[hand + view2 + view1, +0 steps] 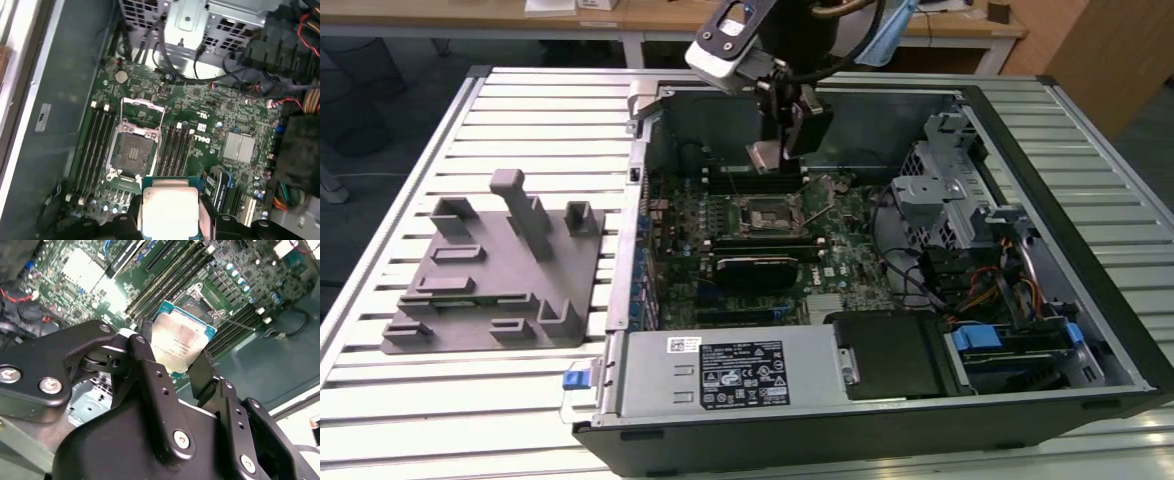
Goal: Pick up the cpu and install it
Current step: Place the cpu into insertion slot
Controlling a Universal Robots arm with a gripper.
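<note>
Two fingers (202, 375) of mine pinch one cpu (181, 342) by its edges (pale silver top, green rim), over the board (210, 100) near one open socket (135, 152).

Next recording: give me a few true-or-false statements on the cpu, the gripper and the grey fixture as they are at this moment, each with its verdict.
1. The gripper is shut on the cpu. True.
2. The cpu is seated in the socket. False: the socket is empty, and the cpu is held above the motherboard.
3. The grey fixture sits inside the computer case. False: it stands on the slatted table, to the exterior view's left of the case.
4. The case lies open with the motherboard exposed. True.
</note>
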